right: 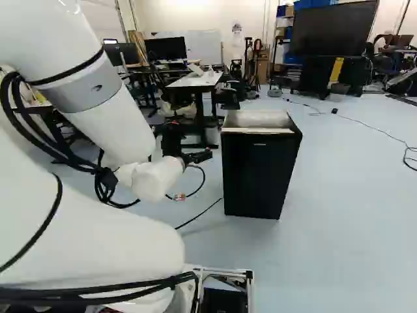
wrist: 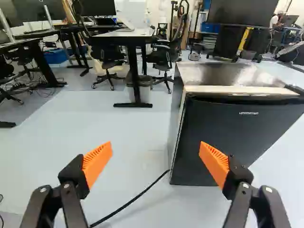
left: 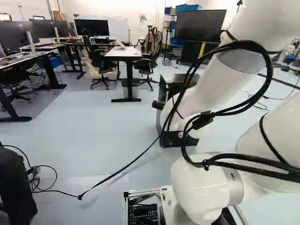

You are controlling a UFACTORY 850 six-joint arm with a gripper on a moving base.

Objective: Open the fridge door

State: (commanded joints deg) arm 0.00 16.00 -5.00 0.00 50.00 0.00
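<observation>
Right base view: your hand (right: 187, 145) hangs just left of black fridge (right: 257, 173), which stands on pale floor (right: 339, 215). Wrist view: you have hand open, orange pads (wrist: 98, 161) wide apart. Fridge door (wrist: 225, 142) looks closed, ahead of one finger. Black cable (wrist: 133, 199) runs along floor near fridge's lower corner.

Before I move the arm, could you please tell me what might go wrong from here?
The open hand has one finger in line with the fridge door, so going straight ahead might press its flat front instead of catching an edge. A black cable runs along the floor to the foot of the fridge, so driving forward could snag it.
</observation>
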